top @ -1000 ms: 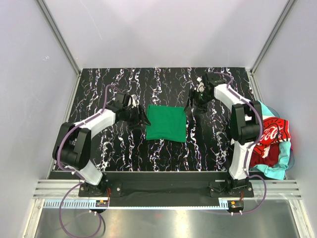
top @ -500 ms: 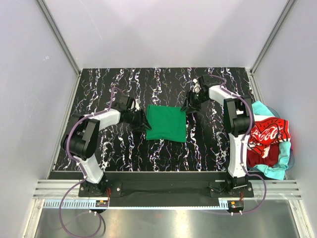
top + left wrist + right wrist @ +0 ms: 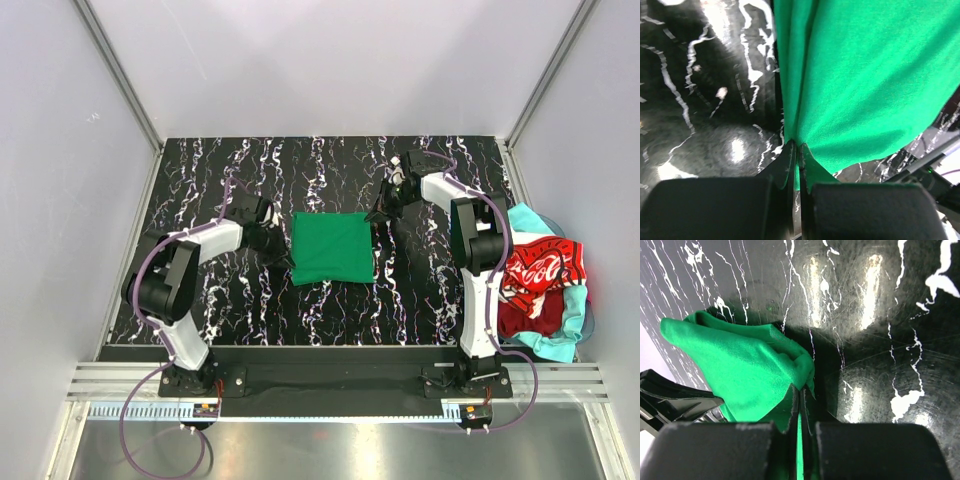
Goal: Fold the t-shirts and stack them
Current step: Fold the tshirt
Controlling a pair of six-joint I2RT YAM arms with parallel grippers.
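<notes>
At the near right, beside the table [image 3: 200, 170], the red Coca-Cola t-shirt [image 3: 543, 268] and turquoise t-shirt [image 3: 556, 344] lie crumpled, not yet folded. Mid-table the green t-shirt [image 3: 332, 248] lies folded square, the left gripper [image 3: 796, 150] pinching its left edge, the right gripper [image 3: 800, 390] its far right corner. Stacking seems barely begun.

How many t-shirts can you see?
3. The green t-shirt lies folded in the middle. The red t-shirt and the turquoise t-shirt are heaped together at the far right. More may be hidden inside that heap.
</notes>
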